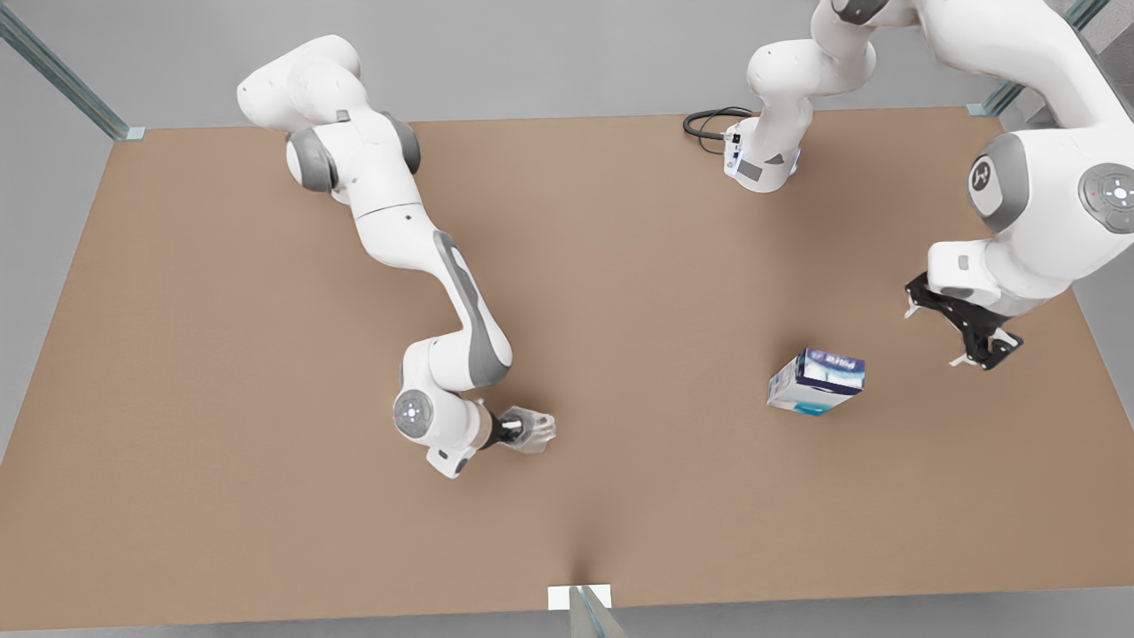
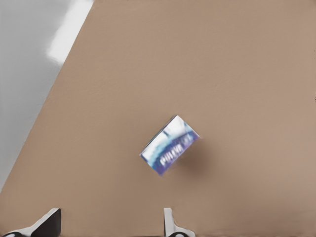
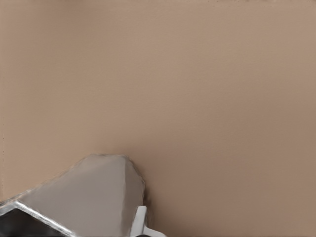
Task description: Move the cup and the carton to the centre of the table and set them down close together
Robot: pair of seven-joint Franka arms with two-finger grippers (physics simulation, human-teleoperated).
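Cup [image 3: 94, 192] clamped in right pincer [image 1: 532, 431]; left pincer [image 1: 961, 330] agape near carton [image 1: 816, 381].

You see plain grey floor [image 1: 549, 53] around brown tabletop [image 1: 221, 354], no pattern, no windows. Teal-tinted metal frame posts [image 1: 62, 75] at both far corners, one more at near edge [image 1: 592, 613] on white plate. Black cable loop [image 1: 709, 124] lies near far edge. Light soft, even; shadows faint. Your left wrist view: grey floor [image 2: 24, 74] beside table edge, with bright patch.
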